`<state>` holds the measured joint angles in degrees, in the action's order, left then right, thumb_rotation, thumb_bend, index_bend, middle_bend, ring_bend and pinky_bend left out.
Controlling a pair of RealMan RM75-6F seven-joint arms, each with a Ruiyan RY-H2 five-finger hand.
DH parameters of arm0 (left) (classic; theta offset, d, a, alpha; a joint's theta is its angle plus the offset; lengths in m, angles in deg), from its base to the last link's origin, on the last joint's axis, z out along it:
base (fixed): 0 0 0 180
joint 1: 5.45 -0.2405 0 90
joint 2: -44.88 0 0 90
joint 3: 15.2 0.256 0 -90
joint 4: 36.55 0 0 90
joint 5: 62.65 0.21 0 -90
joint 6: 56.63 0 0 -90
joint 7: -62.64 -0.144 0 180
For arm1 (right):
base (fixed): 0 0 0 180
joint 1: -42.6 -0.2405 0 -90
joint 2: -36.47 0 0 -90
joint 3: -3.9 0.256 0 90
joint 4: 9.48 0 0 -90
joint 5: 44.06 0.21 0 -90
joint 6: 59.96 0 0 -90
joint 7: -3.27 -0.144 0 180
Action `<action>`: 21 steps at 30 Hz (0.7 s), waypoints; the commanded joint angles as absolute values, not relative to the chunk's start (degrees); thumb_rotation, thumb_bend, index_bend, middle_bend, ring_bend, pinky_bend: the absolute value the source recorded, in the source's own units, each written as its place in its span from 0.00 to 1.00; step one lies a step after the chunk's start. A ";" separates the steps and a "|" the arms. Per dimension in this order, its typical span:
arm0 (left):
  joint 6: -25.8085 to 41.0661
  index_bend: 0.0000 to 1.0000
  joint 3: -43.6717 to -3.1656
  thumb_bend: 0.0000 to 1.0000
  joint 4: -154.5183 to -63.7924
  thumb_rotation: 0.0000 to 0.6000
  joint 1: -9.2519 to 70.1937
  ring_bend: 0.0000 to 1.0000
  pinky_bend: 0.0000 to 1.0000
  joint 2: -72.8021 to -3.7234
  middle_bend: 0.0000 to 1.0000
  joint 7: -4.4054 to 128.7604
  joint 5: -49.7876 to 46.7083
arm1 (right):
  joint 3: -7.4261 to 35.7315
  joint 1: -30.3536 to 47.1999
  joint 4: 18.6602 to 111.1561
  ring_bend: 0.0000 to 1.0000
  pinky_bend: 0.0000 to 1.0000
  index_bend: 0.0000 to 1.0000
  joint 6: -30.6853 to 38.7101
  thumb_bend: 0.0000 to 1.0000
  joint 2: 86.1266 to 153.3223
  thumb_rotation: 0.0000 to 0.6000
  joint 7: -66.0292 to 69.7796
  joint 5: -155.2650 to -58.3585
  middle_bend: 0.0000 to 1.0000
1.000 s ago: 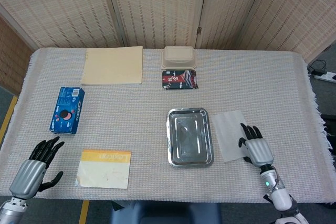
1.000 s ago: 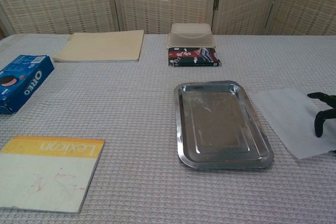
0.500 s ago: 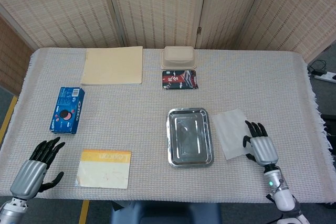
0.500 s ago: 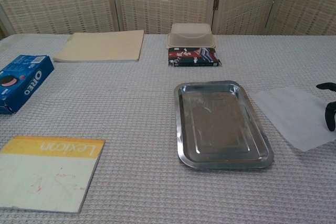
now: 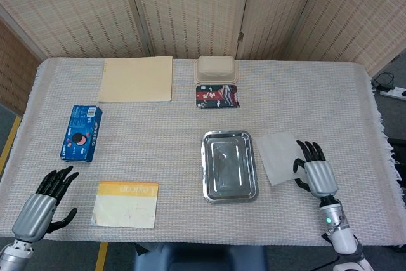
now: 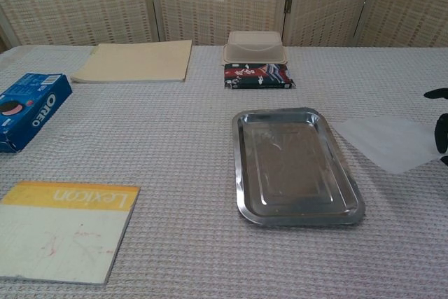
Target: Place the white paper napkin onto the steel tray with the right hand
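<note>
The white paper napkin (image 5: 278, 156) (image 6: 389, 142) lies just right of the steel tray (image 5: 229, 166) (image 6: 295, 166), which has nothing in it. My right hand (image 5: 315, 172) is at the napkin's right edge, with thumb and fingers on that edge, and the near part of the napkin looks lifted off the cloth. In the chest view only the dark fingertips (image 6: 441, 131) show at the right border. My left hand (image 5: 41, 204) is held above the front left corner of the table, fingers apart and holding nothing.
A yellow-and-white Lexicon book (image 5: 125, 204) lies front left and a blue Oreo box (image 5: 82, 132) further left. At the back sit a beige folder (image 5: 136, 79), a lidded food container (image 5: 216, 68) and a dark snack packet (image 5: 217, 96).
My right hand has risen a little. The napkin's near edge has drawn up with it, so the sheet looks shorter. The left hand has not moved.
</note>
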<state>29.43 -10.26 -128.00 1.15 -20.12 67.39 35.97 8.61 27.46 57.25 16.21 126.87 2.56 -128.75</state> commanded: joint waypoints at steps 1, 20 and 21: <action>29.45 0.00 -10.23 0.42 -128.00 1.00 1.15 0.00 0.00 -20.09 0.00 67.43 36.02 | 10.47 27.40 57.73 0.01 0.00 0.62 20.40 0.46 127.33 1.00 0.32 -130.32 0.11; 30.95 0.00 -10.35 0.42 -128.54 1.00 0.91 0.00 0.00 -18.74 0.00 70.31 36.43 | 14.01 21.62 50.06 0.01 0.00 0.62 37.93 0.46 140.30 1.00 -3.34 -142.09 0.14; 30.97 0.00 -10.38 0.42 -128.57 1.00 0.93 0.00 0.00 -18.63 0.00 70.71 36.36 | 13.53 21.43 49.08 0.02 0.00 0.62 37.44 0.46 141.00 1.00 -3.11 -142.16 0.14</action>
<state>30.92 -10.33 -128.57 0.91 -18.76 70.37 36.46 14.25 22.23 50.86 37.64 139.47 -3.55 -141.39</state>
